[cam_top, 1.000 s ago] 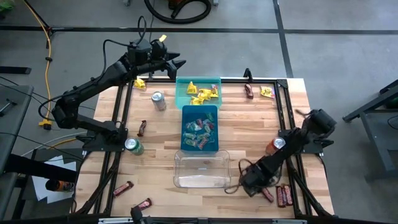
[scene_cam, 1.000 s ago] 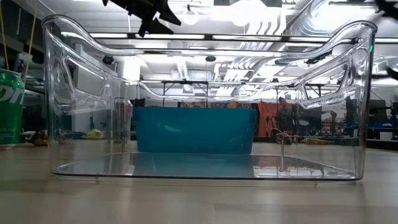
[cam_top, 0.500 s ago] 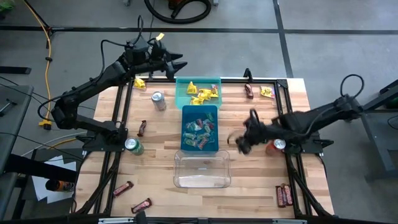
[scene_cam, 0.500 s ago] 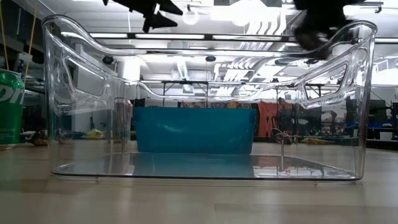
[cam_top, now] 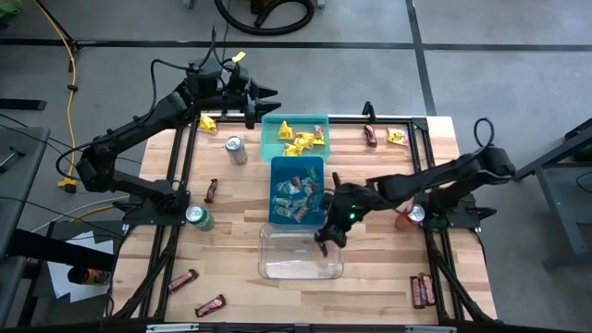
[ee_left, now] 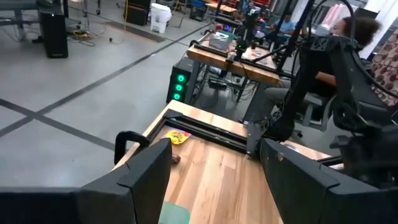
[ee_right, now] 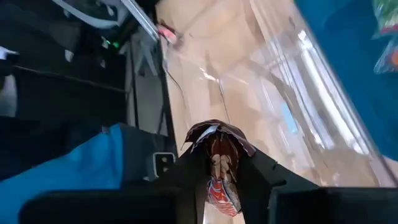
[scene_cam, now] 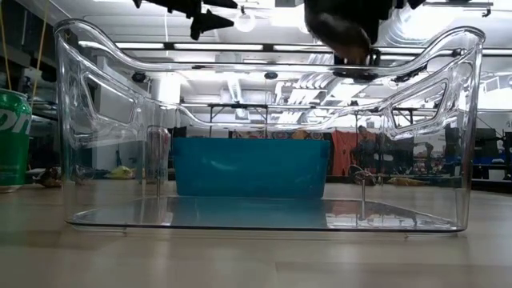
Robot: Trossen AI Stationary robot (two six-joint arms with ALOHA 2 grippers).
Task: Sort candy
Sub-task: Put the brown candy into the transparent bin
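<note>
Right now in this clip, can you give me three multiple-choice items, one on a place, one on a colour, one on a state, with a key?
1. Where is the right tool?
A. over the clear bin's rim
B. over the green bin
C. at the table's near right corner

2. What colour is the bin holding the yellow candy?
A. clear
B. dark blue
C. light green

3. What is the right tool's state?
A. open and empty
B. shut on a dark red-brown bar
C. shut on a drink can

Key:
1 A: the high view shows it above the clear bin, at its right edge.
2 C: the yellow packets lie in the light green bin.
3 B: the right wrist view shows the dark red-brown bar pinched between its fingers.
</note>
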